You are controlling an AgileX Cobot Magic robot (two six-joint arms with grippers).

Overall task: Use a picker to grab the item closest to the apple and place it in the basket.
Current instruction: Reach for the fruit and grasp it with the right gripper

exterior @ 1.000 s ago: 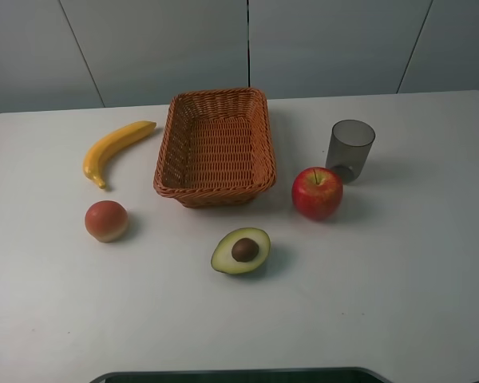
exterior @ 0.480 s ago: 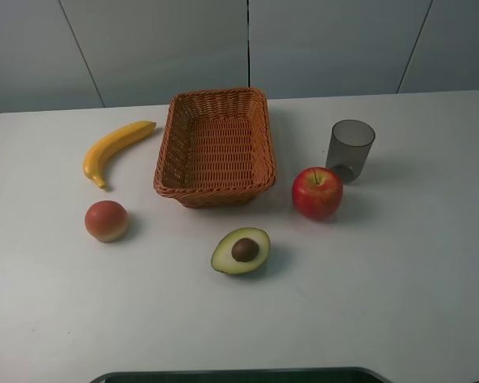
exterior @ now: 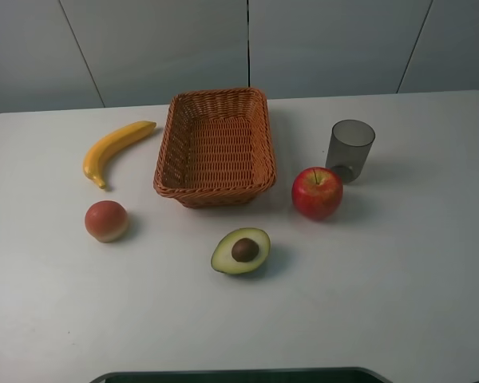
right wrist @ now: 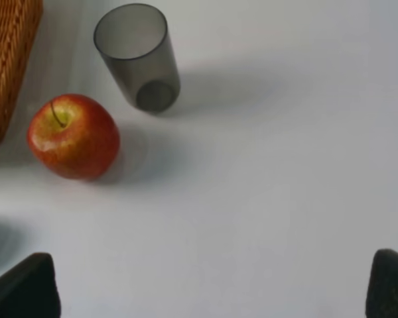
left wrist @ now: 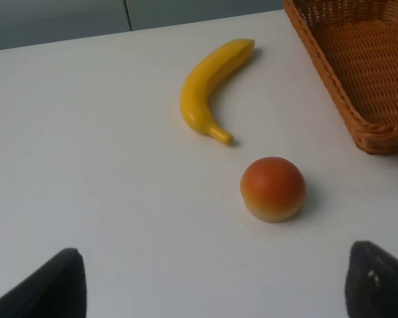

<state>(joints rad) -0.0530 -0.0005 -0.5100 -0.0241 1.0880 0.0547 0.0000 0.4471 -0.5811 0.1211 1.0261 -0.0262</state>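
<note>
A red apple [exterior: 317,192] [right wrist: 73,136] rests on the white table right of the wicker basket [exterior: 215,147] [right wrist: 6,59]. Just behind the apple, nearly touching it, stands an upright smoky grey cup [exterior: 350,150] [right wrist: 137,56]. The basket holds nothing. Only the wrist views show my grippers. My left gripper [left wrist: 215,291] is open over bare table, well short of the peach [left wrist: 272,188]. My right gripper [right wrist: 205,288] is open too, hanging back from the apple and cup with nothing between its dark fingertips [right wrist: 26,285].
A halved avocado [exterior: 241,250] lies in front of the basket. A banana [exterior: 114,148] [left wrist: 209,89] and the peach [exterior: 106,220] lie left of the basket [left wrist: 358,66]. The table [exterior: 399,279] runs bare along its right and near side.
</note>
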